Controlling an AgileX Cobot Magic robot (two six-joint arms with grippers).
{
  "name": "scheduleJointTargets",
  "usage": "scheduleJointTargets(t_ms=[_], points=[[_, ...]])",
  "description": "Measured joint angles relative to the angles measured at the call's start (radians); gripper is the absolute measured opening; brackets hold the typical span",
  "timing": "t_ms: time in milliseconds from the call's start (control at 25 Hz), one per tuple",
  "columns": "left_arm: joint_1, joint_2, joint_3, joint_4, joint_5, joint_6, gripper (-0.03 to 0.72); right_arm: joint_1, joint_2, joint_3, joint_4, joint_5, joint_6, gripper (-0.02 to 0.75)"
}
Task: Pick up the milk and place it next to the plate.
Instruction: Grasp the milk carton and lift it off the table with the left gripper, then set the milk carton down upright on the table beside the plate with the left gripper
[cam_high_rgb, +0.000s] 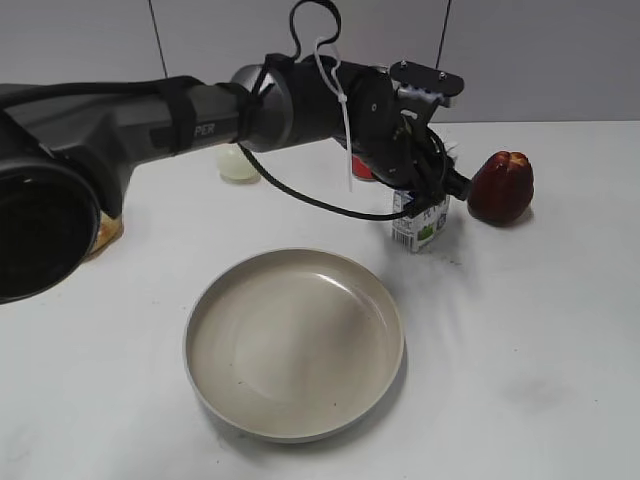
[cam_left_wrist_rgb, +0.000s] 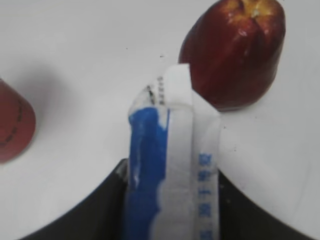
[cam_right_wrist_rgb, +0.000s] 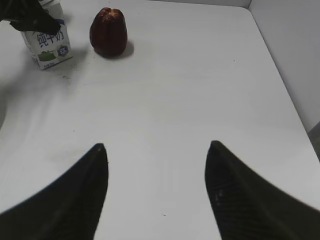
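Note:
The milk (cam_high_rgb: 421, 224), a small white carton with blue top and green print, stands behind the plate's far right, just left of a red fruit. My left gripper (cam_high_rgb: 426, 192) reaches over from the left and is shut on the carton's top. In the left wrist view the jaws (cam_left_wrist_rgb: 170, 176) press both sides of the blue and white gable (cam_left_wrist_rgb: 172, 145). The carton's base looks at or just above the table. The plate (cam_high_rgb: 295, 340), large, round and beige, lies empty at the front centre. My right gripper (cam_right_wrist_rgb: 155, 147) is open and empty over bare table, far from the milk (cam_right_wrist_rgb: 47, 44).
A dark red fruit (cam_high_rgb: 502, 187) sits right next to the milk on its right, also in both wrist views (cam_left_wrist_rgb: 235, 50) (cam_right_wrist_rgb: 108, 31). A red can (cam_left_wrist_rgb: 12, 122) stands left of the milk, mostly hidden by the arm (cam_high_rgb: 363, 170). A pale round object (cam_high_rgb: 238, 163) sits at the back left.

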Motion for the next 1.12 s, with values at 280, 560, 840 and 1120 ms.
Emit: scheduleJointTargets(t_ms=[280,560,840,1120], points=[[0.000,-0.051,0.002,0.035,0.083,0.000,0.302,0.000,0.000,0.000,0.000,0.000,0.000,0.466],[0.000,-0.153,0.002,0.096,0.207,0.000,0.301,0.000,0.000,0.000,0.000,0.000,0.000,0.466],[0.030,-0.306,0.002,0.170,0.424,0.000,0.300,0.000,0.000,0.000,0.000,0.000,0.000,0.466],[0.158,-0.488,0.070,0.180,0.551,-0.028,0.300,0.000,0.000,0.000,0.000,0.000,0.000,0.466]])
